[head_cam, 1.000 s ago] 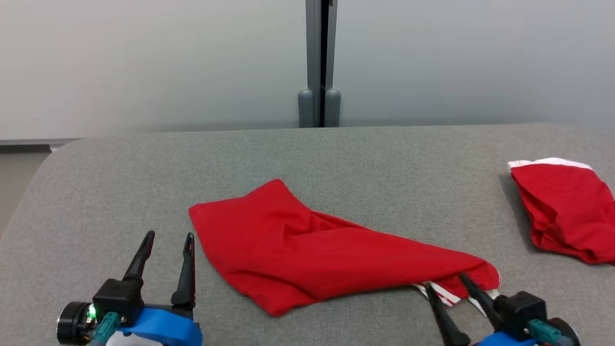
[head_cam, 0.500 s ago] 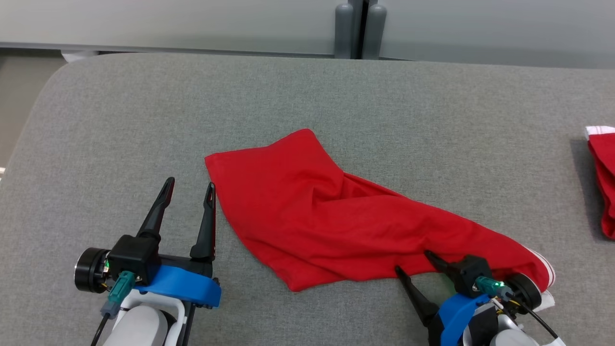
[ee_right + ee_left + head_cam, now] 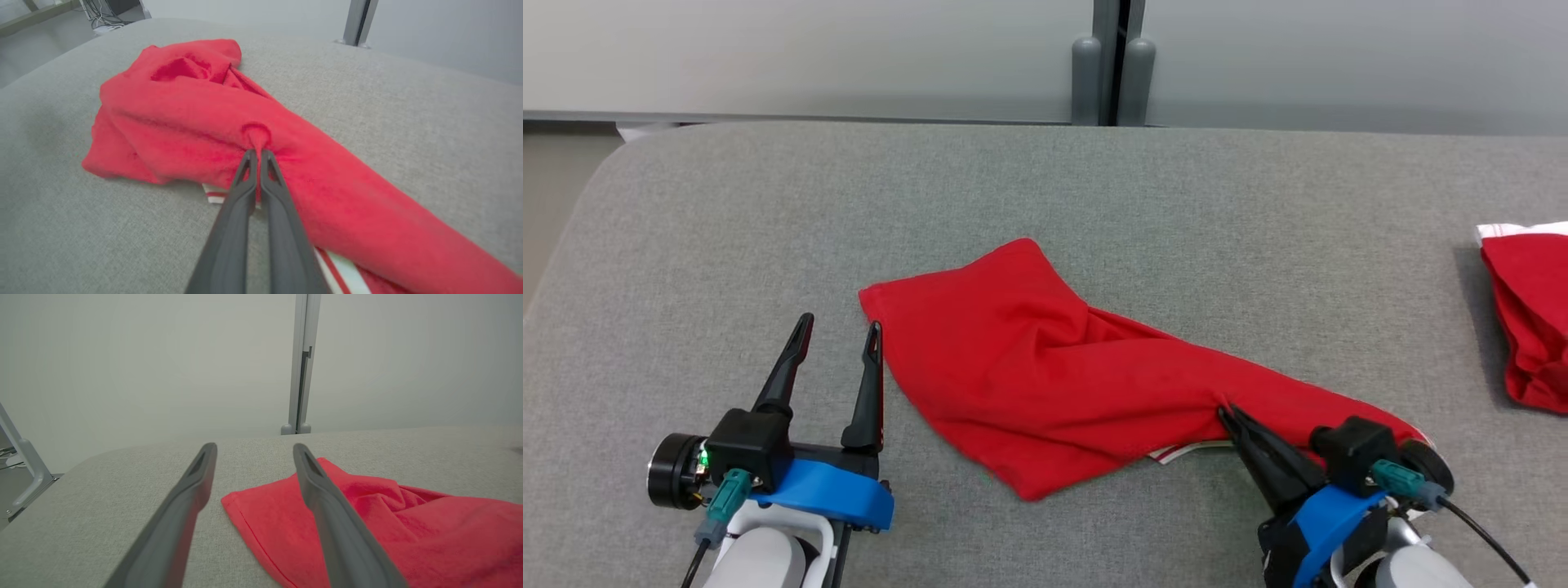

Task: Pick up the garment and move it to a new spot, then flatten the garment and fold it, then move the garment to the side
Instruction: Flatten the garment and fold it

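Right claw pinches the garment, its striped edge mostly hidden underneath.

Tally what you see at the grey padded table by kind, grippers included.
Red cloth garments: 2, crumpled red garment at centre and red garment at the right edge.
Dark two-fingered grippers: 2, left gripper and right gripper.
Total: 4.
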Motion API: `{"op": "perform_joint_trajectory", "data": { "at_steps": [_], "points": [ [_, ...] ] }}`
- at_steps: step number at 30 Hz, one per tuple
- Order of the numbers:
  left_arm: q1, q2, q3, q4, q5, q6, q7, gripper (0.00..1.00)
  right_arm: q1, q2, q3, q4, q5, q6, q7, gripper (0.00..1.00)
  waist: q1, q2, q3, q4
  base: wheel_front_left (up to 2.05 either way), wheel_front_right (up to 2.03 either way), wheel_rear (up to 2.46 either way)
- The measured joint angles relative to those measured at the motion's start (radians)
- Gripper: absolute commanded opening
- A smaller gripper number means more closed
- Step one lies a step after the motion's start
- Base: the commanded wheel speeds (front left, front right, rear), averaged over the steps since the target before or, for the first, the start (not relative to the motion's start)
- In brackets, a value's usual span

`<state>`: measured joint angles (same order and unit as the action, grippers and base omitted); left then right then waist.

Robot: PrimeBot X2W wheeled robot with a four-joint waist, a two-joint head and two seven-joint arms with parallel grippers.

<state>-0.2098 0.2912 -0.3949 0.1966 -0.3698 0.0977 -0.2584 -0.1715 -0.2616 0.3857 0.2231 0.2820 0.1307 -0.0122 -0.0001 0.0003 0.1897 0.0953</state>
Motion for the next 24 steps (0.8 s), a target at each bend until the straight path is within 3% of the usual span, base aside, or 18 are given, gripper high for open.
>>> {"op": "perform_joint_trajectory", "data": {
  "at_steps": [13,17,24],
  "points": [
    [0.017,0.000,-0.004,-0.023,0.002,0.007,-0.002,1.00,0.012,-0.096,-0.159,-0.353,-0.016,0.000,0.135,0.00,0.0000,-0.0002,-0.030,-0.013,0.00,0.00,0.00],
    [-0.002,-0.009,-0.011,-0.028,0.006,0.002,-0.002,1.00,-0.068,-0.118,-0.153,-0.339,-0.006,0.000,0.173,0.00,0.0000,-0.0003,-0.009,0.005,0.00,0.00,0.00],
    [-0.081,-0.046,-0.036,-0.028,0.022,-0.019,-0.003,1.00,-0.259,-0.162,-0.103,-0.155,0.030,0.000,0.166,0.00,0.0002,-0.0002,0.079,0.049,0.00,0.00,0.00]
  ]
}}
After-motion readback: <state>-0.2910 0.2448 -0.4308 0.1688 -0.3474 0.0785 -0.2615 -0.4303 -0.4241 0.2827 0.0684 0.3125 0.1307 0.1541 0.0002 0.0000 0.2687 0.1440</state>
